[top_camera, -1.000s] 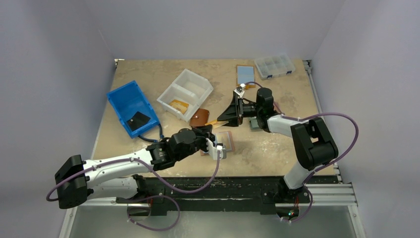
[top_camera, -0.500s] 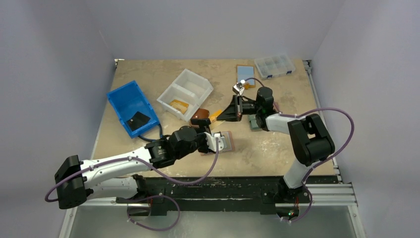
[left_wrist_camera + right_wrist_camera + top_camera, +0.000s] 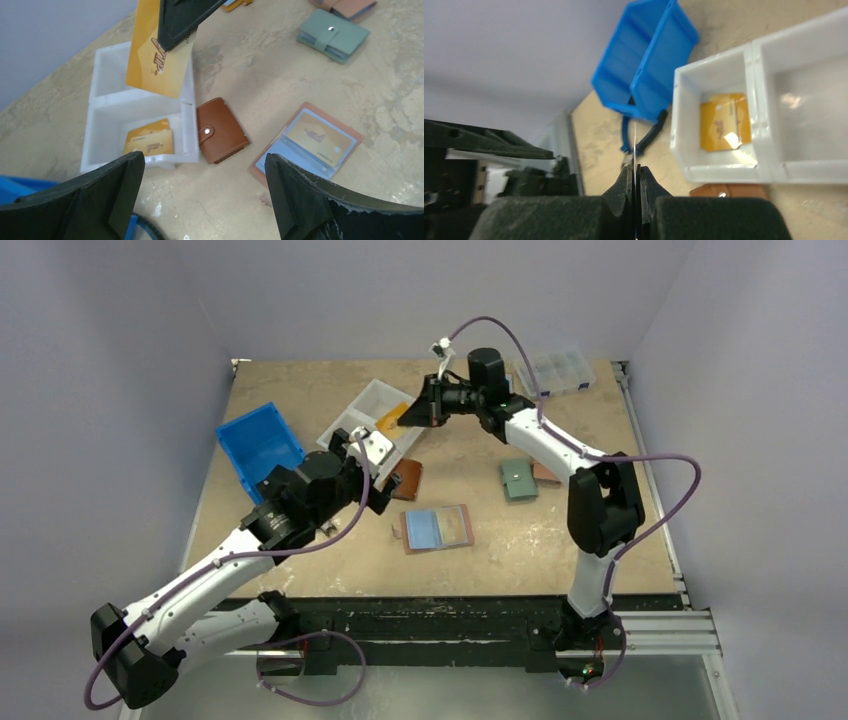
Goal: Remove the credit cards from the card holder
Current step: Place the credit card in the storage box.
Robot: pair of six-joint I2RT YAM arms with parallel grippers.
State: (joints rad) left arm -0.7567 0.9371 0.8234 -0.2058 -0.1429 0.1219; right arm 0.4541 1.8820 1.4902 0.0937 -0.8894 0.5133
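Right end effector point(image 3: 636, 175) clenched on a yellow card point(image 3: 155, 65), left end effector point(image 3: 368, 462) released — let go off-centre and you could miss the white bin point(image 3: 724, 172).

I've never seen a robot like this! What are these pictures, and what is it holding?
These are two robot arms bolted at a table's edge. One picture looks down from above; the other two come from little cameras on the wrists. The right gripper is shut on a yellow card, holding it above a white bin with more yellow cards inside. The left gripper is open and empty. On the table lie an open card holder, a brown wallet, a green wallet and a blue bin.
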